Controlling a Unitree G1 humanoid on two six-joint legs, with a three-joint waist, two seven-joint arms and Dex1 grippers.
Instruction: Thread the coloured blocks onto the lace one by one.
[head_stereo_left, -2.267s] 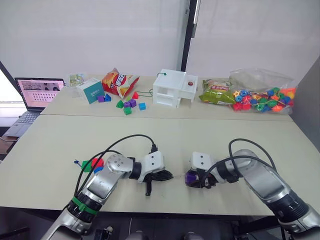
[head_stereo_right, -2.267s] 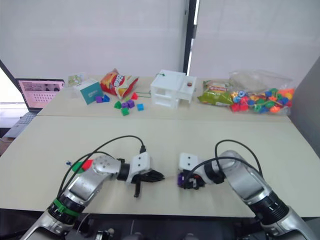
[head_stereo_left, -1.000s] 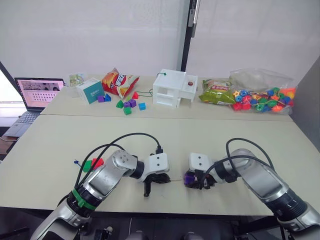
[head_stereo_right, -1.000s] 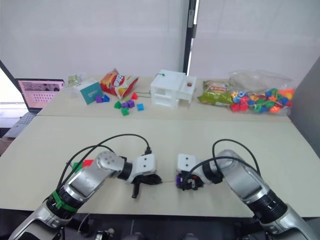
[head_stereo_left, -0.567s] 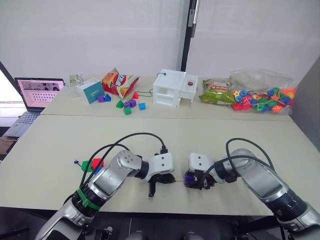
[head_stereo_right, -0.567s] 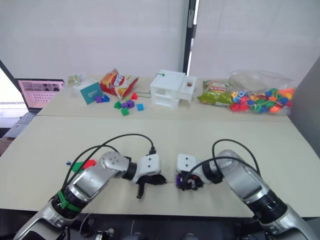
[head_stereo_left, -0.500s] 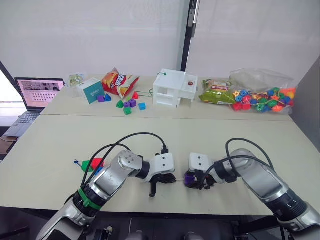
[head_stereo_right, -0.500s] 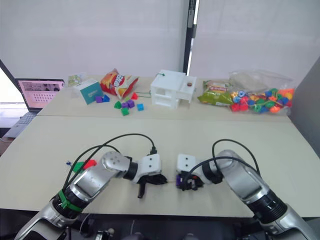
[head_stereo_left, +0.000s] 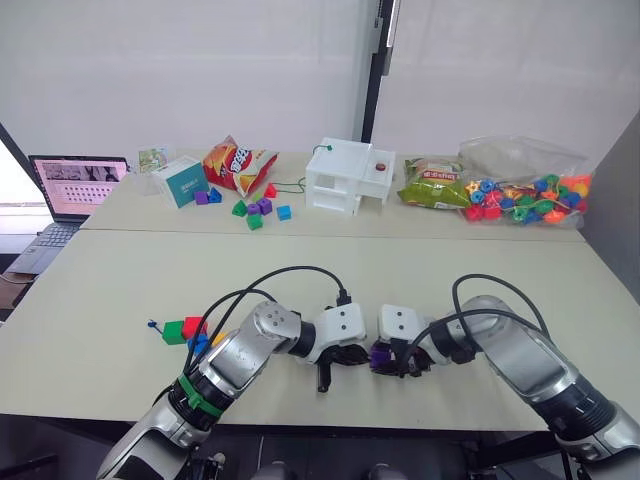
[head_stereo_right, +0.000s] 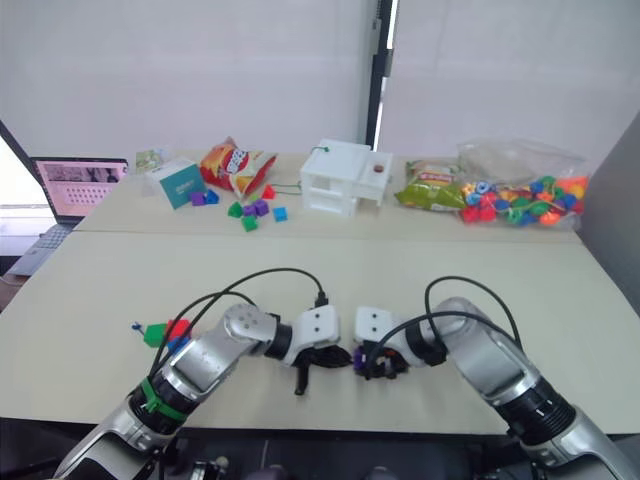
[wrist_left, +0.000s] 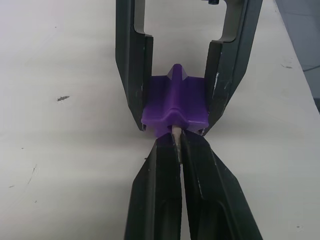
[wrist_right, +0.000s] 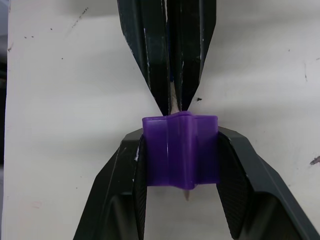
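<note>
Purple block (wrist_right: 180, 150) sits clamped between the two fingers of the right end effector (head_stereo_left: 392, 358), low over the near part of the pale surface (head_stereo_left: 420, 270), about centre front in the head views. Its hole runs left to right, in line with the two arms. The left end effector (head_stereo_left: 352, 355) meets it from the 9 o'clock side, fingers pinched nearly together on the pale stiff tip of the lace (wrist_left: 175, 142). That tip lies with its long axis along the left fingers, pointing toward 3 o'clock straight into the block's near face. In the right wrist view a pale point (wrist_right: 186, 194) pokes out just beyond the block's far face, between the right fingers, so the tip reaches through the hole. The dark cord behind the tip cannot be traced.

Green block (head_stereo_left: 173, 331) and red block (head_stereo_left: 192, 326) lie side by side on the surface well away at 9 o'clock from the end effectors, with a blue block (head_stereo_left: 199, 345) just beside them, partly behind the left arm. Farther back, around 11 o'clock, stand a laptop (head_stereo_left: 75, 188), a teal box (head_stereo_left: 181, 181), a snack bag (head_stereo_left: 236, 164) and small scattered blocks (head_stereo_left: 256, 210). At 12 o'clock is a white toy house (head_stereo_left: 350, 177), and at 1 to 2 o'clock a green packet (head_stereo_left: 435, 186) and a clear bag of beads (head_stereo_left: 522, 188).
</note>
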